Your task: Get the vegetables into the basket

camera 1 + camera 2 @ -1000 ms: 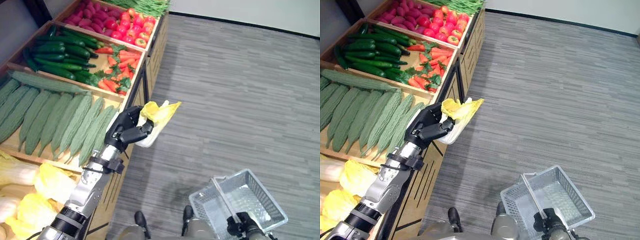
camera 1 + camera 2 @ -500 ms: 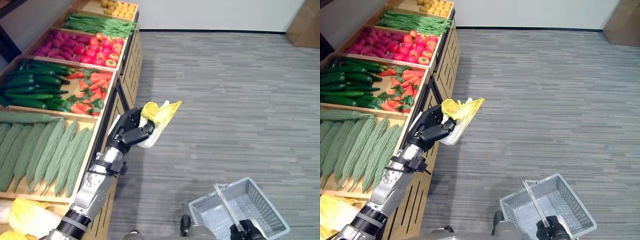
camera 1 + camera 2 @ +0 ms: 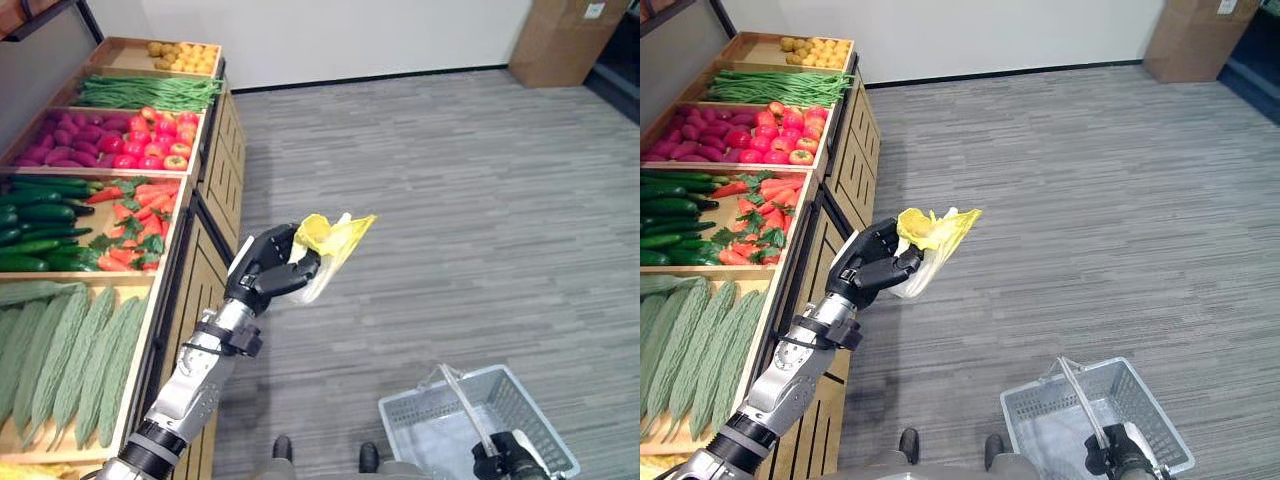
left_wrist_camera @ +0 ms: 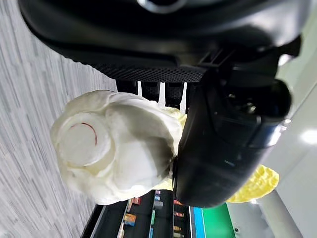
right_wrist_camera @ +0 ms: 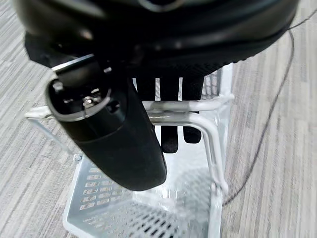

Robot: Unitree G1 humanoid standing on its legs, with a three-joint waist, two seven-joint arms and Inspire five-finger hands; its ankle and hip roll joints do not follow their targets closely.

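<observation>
The cabbage (image 3: 325, 245) sits clenched in my left hand (image 3: 272, 272) above the floor (image 3: 480, 200), while my right hand (image 3: 1118, 452) grips the basket (image 3: 1140, 395) handle.

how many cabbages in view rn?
1. The cabbage is in the left hand, held over the floor beside the stand. A yellow scrap at the stand's near edge may be more, cut off by the frame.

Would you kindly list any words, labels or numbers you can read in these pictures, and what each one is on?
Nothing can be read.
Cardboard box: a small white label, too small to read.
Cabbage: a thin red curved mark on its cut stem, not a letter or number.
Basket and vegetable crates: no print seen.
</observation>
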